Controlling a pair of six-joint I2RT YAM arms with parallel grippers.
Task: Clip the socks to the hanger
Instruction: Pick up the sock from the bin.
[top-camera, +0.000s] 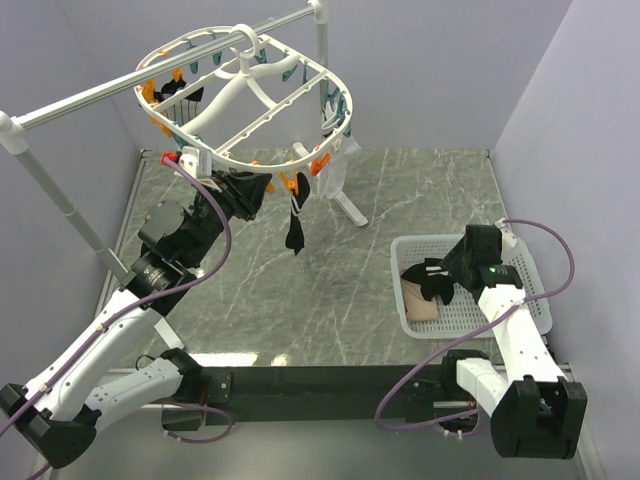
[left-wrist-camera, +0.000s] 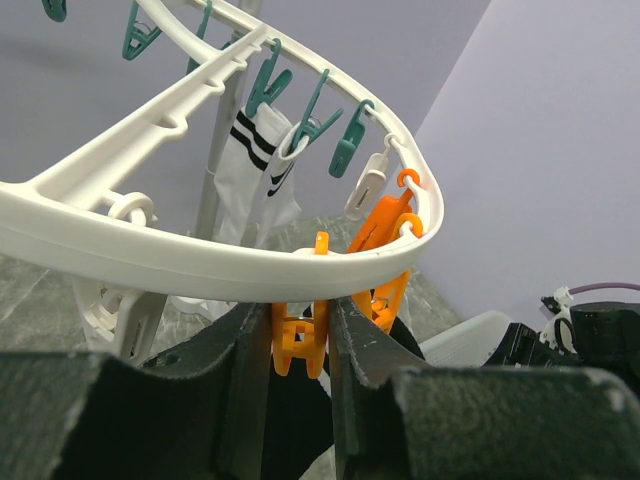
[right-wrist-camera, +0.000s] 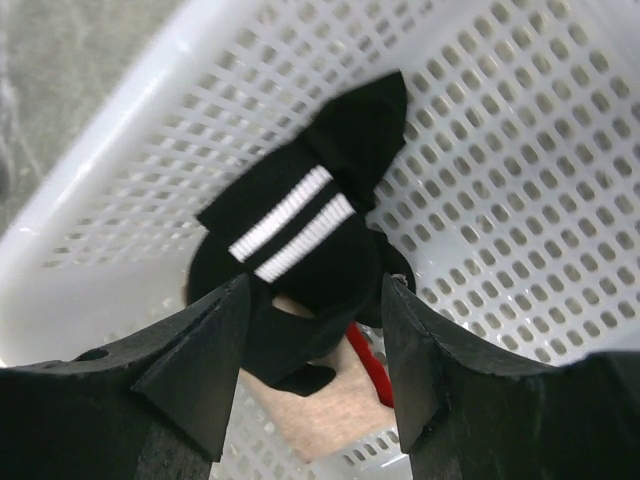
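Observation:
The white oval hanger (top-camera: 262, 112) hangs from the rail, and its front rim (left-wrist-camera: 200, 255) crosses the left wrist view. My left gripper (left-wrist-camera: 300, 310) sits just under that rim, shut on an orange clip (left-wrist-camera: 300, 340). A black sock (top-camera: 296, 228) dangles from the front clips, and white striped socks (left-wrist-camera: 255, 170) hang from teal clips on the far side. My right gripper (right-wrist-camera: 315, 290) stands open inside the basket, directly over a black sock with two white stripes (right-wrist-camera: 300, 225). That sock lies on a pinkish-beige sock (right-wrist-camera: 320, 415); nothing is between the jaws.
The white lattice basket (top-camera: 520, 310) stands at the right, near my right arm. The silver rail (top-camera: 90, 98) with white joints spans the back left, and its foot (top-camera: 350, 208) rests on the marble-patterned table. A red strip (right-wrist-camera: 370, 365) lies in the basket.

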